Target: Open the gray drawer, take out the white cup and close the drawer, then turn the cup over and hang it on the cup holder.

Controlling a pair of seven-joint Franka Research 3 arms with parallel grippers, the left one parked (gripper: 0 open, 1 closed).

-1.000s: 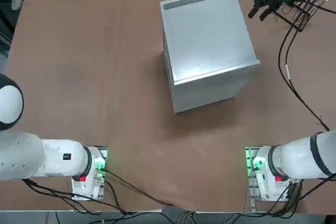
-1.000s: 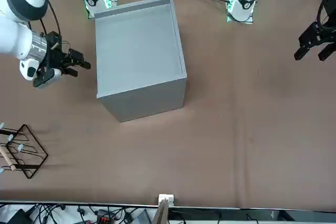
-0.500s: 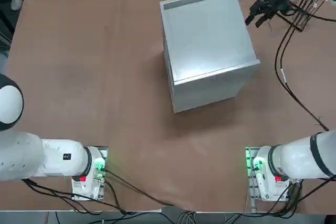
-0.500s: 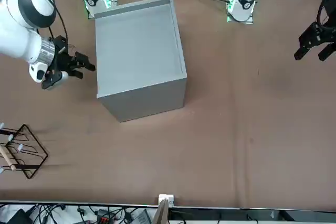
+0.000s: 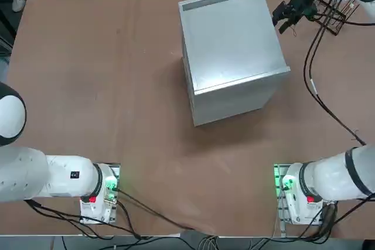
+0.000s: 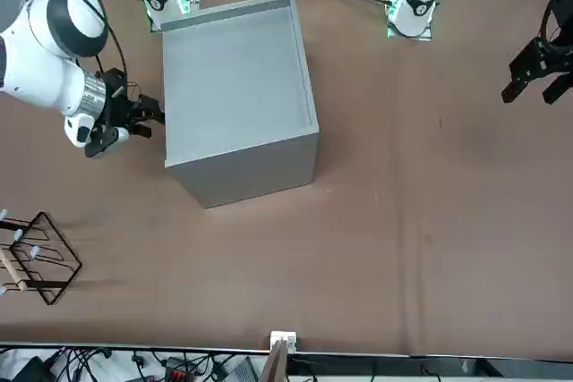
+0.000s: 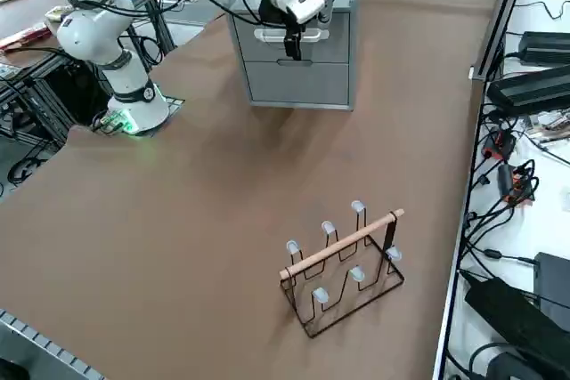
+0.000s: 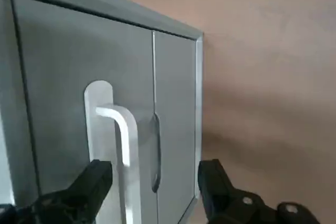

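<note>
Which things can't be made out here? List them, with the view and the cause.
- The cup: in no view; whether it is in the drawer, closed, can't be seen.
- Cabinet front: turned away in the front view.
- Rack: cut by the front view's edge, partly behind the right gripper from above.

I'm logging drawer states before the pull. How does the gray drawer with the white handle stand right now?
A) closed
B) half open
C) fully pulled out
A: the gray drawer sits flush in the cabinet's frame, facing the open right gripper.
</note>
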